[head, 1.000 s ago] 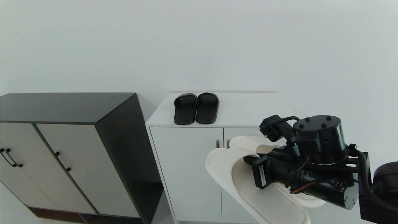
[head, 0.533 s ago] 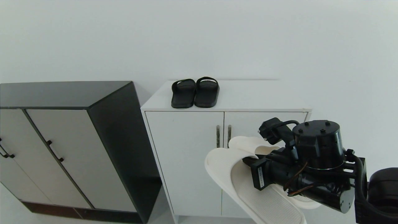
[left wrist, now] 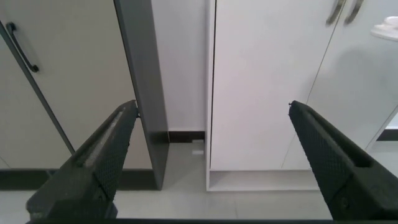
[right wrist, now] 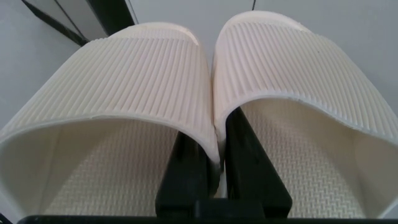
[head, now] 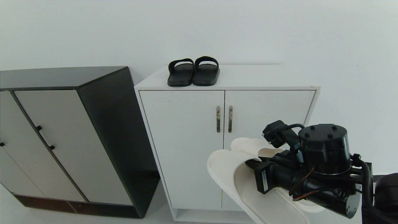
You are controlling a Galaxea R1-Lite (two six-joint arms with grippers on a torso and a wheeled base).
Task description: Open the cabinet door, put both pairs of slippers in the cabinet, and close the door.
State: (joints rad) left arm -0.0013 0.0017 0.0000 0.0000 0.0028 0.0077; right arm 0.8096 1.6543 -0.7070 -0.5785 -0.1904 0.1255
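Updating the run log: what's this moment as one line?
right gripper: shut on white slippers | left gripper: open, empty | black slippers: atop white cabinet | doors: closed

Near slippers (head: 227, 165) are ribbed cream, far slippers (head: 193, 73) plain black. Right cabinet (head: 183, 140) is white; left cabinet (head: 115, 124) black with grey doors (head: 62, 140).

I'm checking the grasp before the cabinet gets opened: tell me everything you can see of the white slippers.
The white slippers are a cream pair, seemingly soft foam, with ribbed straps and dimpled footbeds. They sit side by side, the right gripper shut on their touching inner walls, one finger inside each. They hang in air before the closed doors of the white cabinet, toes toward it, touching nothing else.
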